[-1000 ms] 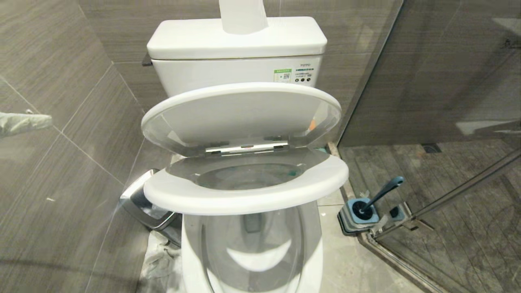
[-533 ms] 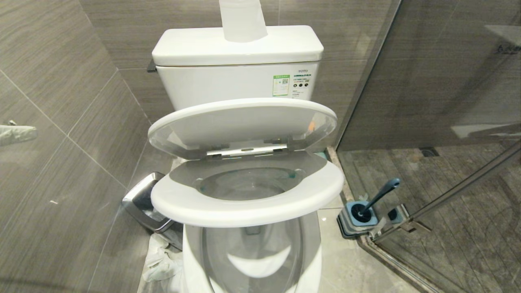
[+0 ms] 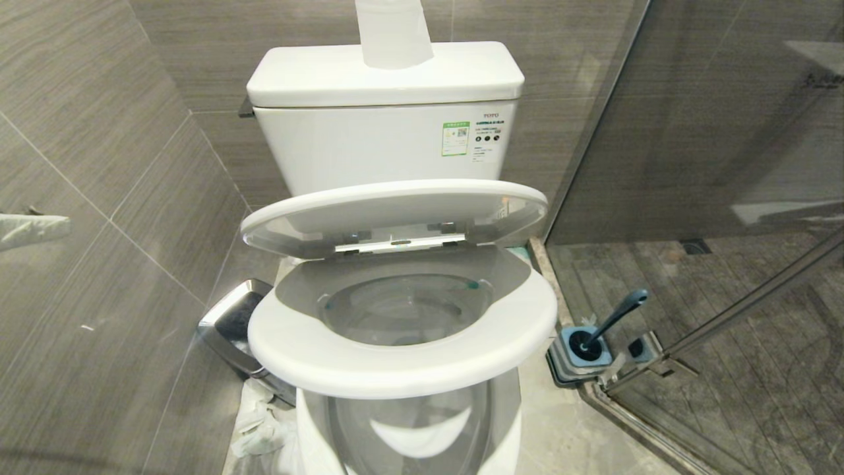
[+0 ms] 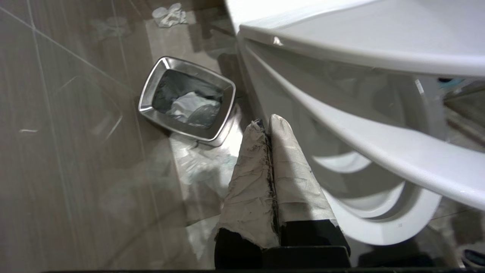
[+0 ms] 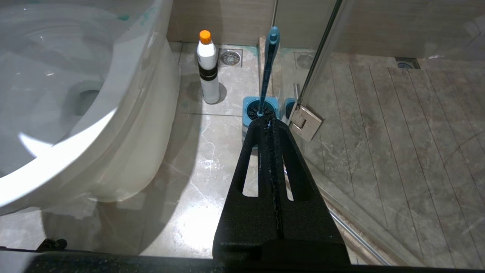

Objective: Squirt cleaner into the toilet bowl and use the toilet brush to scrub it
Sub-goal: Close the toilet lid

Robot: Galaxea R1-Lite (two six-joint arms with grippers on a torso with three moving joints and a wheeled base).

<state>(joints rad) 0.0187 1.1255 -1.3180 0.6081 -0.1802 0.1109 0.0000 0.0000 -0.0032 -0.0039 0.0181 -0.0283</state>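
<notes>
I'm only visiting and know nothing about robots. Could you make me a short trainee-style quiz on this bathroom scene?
1. True or false: the toilet brush stands in its holder on the floor.
2. What colour is the cap of the cleaner? A) orange B) green C) black
3. Fill in: beside the toilet bowl, the steel-rimmed waste bin is lined with a dark ___.

Key
1. True; neither gripper holds it. The right gripper is shut and empty above the floor, and the left gripper is shut beside the bowl.
2. A; the bottle stands upright on the floor between the bowl and the brush holder.
3. bag
</notes>
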